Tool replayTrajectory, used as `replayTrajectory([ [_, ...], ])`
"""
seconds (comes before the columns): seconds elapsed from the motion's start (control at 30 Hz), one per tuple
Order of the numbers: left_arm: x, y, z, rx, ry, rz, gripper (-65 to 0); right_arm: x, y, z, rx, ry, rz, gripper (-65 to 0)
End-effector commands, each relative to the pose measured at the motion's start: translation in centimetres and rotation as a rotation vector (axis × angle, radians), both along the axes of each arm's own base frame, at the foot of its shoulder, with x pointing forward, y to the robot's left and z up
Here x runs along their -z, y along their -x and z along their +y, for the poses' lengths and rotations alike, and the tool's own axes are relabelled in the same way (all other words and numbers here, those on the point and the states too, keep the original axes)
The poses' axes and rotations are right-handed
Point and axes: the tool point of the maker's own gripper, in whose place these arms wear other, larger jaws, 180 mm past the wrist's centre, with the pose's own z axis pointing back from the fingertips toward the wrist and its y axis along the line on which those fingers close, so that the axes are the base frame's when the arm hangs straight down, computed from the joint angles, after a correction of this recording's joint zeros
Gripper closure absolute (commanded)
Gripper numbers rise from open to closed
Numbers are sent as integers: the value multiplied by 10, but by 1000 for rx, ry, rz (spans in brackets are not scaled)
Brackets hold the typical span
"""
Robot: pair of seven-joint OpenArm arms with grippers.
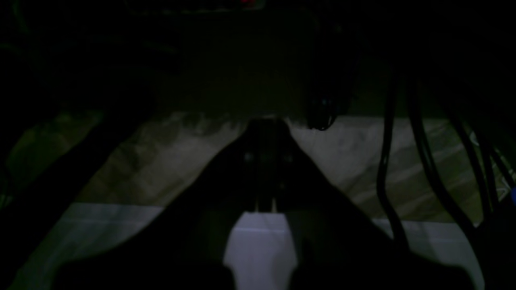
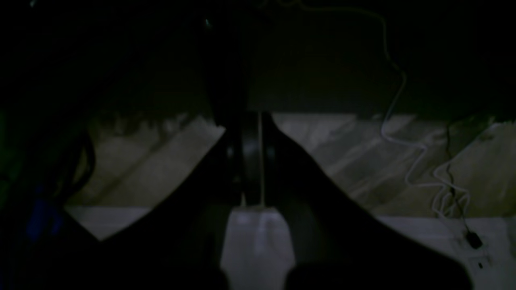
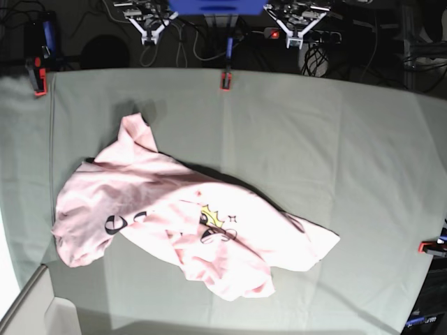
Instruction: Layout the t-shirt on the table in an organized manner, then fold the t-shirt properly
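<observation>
Base view, left to right. Surface [image 3: 370, 153]: grey-green cloth, red clamp [image 3: 40, 82] at the far left corner. Shirt [image 3: 136, 192]: one, pale pink, lying on the surface from the left side to right of the middle; left end bunched, a peak of fabric pointing to the far edge, black lettering part hidden in folds, yellow print at centre, a crumpled flap nearest the viewer, right end flatter. Right hand [image 3: 149, 40]: beyond the far edge, fingers together, nothing held. Left hand [image 3: 295, 42]: likewise beyond the far edge, narrow, empty, apart from the shirt.

Step in hand: laying out, judged at its outset; folding must wait. Next move, as judged: both hands reach over the shirt, open, pinch separate edges or corners, then draw them apart to spread the bunched cotton.
</observation>
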Motion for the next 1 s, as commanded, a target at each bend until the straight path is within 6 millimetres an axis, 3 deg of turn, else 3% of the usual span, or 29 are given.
replayTrajectory([
  [0.0,0,3,-1,-3,4,8,0,0,4,1,-2,-3,7,0],
  [0.3,0,14,-1,8,1,25,0,0,3,0,-8,-2,7,0],
  [0.53,-2,47,2,11,-3,77,0,0,2,0,-8,-2,5,0],
  [0.83,-2,46,4,11,-6,74,0,0,2,0,-8,-2,5,0],
  [0.97,-1,33,5,10,-8,54,0,0,2,0,-8,-2,5,0],
])
